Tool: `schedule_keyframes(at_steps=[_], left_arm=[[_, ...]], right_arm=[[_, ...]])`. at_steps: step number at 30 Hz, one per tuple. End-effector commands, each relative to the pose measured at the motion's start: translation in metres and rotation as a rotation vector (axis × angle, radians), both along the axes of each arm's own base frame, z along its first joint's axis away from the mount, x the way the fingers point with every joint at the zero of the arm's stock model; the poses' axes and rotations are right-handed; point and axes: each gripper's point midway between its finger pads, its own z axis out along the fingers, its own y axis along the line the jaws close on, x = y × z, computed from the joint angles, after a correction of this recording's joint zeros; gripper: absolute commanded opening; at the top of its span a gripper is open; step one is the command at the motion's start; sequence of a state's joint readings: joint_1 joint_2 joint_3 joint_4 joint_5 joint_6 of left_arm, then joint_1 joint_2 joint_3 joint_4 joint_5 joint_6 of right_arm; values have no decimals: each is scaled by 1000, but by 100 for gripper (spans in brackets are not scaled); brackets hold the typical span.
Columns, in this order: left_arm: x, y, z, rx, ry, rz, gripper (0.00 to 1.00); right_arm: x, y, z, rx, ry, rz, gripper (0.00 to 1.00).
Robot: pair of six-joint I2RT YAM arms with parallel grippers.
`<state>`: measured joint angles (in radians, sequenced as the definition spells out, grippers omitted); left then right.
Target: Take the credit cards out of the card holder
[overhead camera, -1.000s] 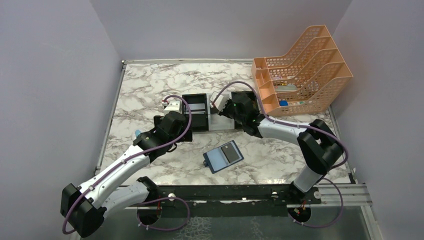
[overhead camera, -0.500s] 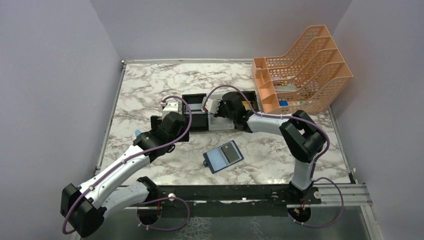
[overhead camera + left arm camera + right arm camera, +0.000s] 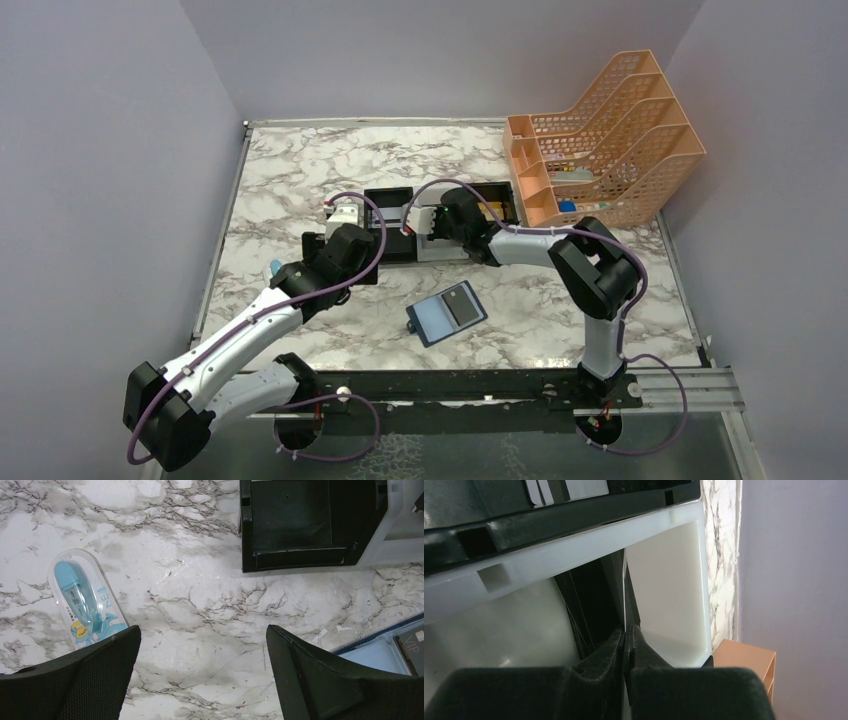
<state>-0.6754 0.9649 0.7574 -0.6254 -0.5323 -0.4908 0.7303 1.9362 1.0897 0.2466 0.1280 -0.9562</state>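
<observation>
The card holder lies open on the marble table, pale blue pockets up, with a dark credit card in its right pocket. Its corner and that card also show in the left wrist view. My right gripper is over the white tray. In the right wrist view it is shut on a thin card seen edge-on. My left gripper is open and empty above bare table, left of the holder. In the top view its fingers show on both sides of the wrist.
A black tray stands left of the white tray, another black tray to the right. A peach mesh file rack stands at the back right. A blue correction-tape packet lies by the left arm.
My right gripper has moved down with the card, from above the white tray to inside it. The left arm has barely moved.
</observation>
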Motion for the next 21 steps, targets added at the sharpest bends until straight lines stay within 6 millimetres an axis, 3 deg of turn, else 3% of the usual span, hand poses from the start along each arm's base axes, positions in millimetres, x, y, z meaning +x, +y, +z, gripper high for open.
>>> schedule_keyframes(at_steps=[1, 11, 16, 21], left_arm=[[3, 4, 11, 17, -18, 15, 99], [2, 3, 8, 29, 3, 5, 99], [2, 3, 6, 33, 11, 4, 99], [2, 2, 4, 35, 22, 0, 99]], right_arm=[[13, 10, 12, 5, -69, 13, 1], [14, 7, 5, -16, -50, -7, 6], [7, 9, 2, -22, -16, 31, 19], [0, 9, 6, -9, 5, 48, 21]])
